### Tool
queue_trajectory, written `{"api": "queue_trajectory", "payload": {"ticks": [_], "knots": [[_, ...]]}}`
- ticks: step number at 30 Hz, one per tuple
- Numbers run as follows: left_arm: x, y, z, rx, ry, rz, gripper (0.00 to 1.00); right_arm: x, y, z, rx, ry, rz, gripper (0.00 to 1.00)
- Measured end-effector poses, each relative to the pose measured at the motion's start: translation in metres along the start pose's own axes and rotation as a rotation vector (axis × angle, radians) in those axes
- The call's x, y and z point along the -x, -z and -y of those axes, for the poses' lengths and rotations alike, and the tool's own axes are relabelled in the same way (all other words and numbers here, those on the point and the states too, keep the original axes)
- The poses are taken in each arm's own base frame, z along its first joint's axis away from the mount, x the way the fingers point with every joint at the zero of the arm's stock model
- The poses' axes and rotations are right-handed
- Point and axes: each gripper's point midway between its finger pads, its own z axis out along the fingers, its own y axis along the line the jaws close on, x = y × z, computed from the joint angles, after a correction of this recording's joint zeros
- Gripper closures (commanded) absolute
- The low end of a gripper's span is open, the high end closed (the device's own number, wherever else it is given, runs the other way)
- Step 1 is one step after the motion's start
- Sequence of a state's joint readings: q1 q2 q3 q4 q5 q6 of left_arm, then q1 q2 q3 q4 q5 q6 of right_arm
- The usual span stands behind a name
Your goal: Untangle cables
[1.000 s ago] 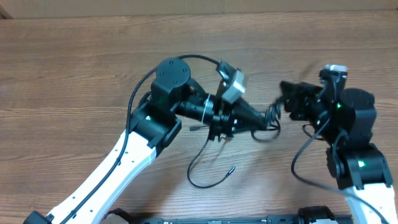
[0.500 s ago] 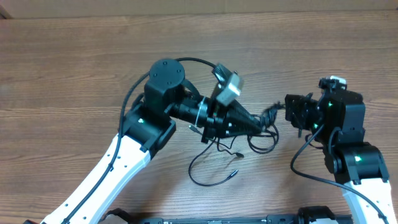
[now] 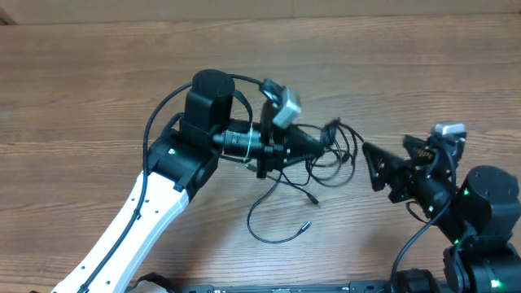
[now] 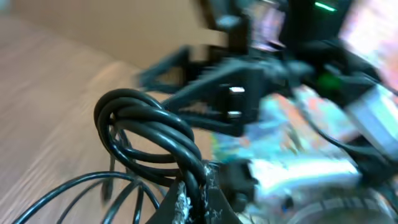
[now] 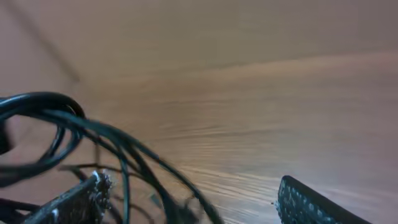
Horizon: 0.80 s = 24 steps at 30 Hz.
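The cables (image 3: 330, 159) are thin black cords looped in a tangle at mid-table. One strand trails down over the wood to a small plug (image 3: 304, 228). My left gripper (image 3: 324, 138) is shut on a coiled bunch of the cables; the left wrist view shows the coil (image 4: 146, 127) rising from the closed jaws (image 4: 194, 198). My right gripper (image 3: 371, 167) is open wide, to the right of the tangle and apart from it. In the right wrist view, blurred cable strands (image 5: 121, 146) cross in front of the spread fingers (image 5: 189, 186), not gripped.
The wooden table (image 3: 98, 89) fills the view. The left arm's white link (image 3: 138, 220) runs from bottom left. The right arm's base (image 3: 480, 220) stands at bottom right. A thicker black arm cable (image 3: 167, 122) loops by the left arm.
The right gripper has let go of the cables and drawn back down the overhead view. The left gripper has pulled the bunch left and slightly up, and the loops spread out.
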State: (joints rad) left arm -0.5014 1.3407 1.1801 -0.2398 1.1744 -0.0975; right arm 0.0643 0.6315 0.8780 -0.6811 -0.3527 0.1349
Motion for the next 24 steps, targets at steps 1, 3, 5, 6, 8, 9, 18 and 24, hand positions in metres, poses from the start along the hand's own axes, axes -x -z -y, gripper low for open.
{"api": "queue_trajectory", "payload": {"ticks": [1, 3, 5, 6, 8, 9, 18, 24], "knots": [[-0.001, -0.001, 0.01, -0.055, -0.04, -0.006, 0.96, 0.0, 0.0, -0.006, 0.037, 0.033, -0.004, 0.16], [-0.004, 0.0, 0.033, -0.186, -0.128, -0.011, 0.96, 0.0, 0.001, -0.017, 0.098, 0.12, -0.002, 0.17], [-0.005, 0.003, 0.046, -0.268, -0.178, -0.007, 0.96, -0.003, 0.002, -0.028, 0.166, 0.216, -0.004, 0.22], [-0.006, 0.005, 0.052, -0.305, -0.197, -0.004, 0.96, -0.004, 0.003, -0.033, 0.194, 0.249, -0.004, 0.23], [-0.006, 0.006, 0.057, -0.33, -0.209, -0.002, 0.96, -0.006, 0.005, -0.042, 0.253, 0.304, -0.002, 0.23], [-0.007, 0.007, 0.059, -0.343, -0.212, -0.001, 0.96, -0.007, 0.008, -0.051, 0.304, 0.348, 0.003, 0.23], [-0.01, 0.014, 0.032, -0.215, -0.16, -0.002, 0.96, -0.023, 0.021, -0.08, 0.507, 0.444, -0.013, 0.0], [-0.012, 0.027, 0.015, -0.142, -0.204, 0.01, 0.96, -0.014, 0.024, -0.086, 0.539, 0.518, 0.045, 0.0]]}}
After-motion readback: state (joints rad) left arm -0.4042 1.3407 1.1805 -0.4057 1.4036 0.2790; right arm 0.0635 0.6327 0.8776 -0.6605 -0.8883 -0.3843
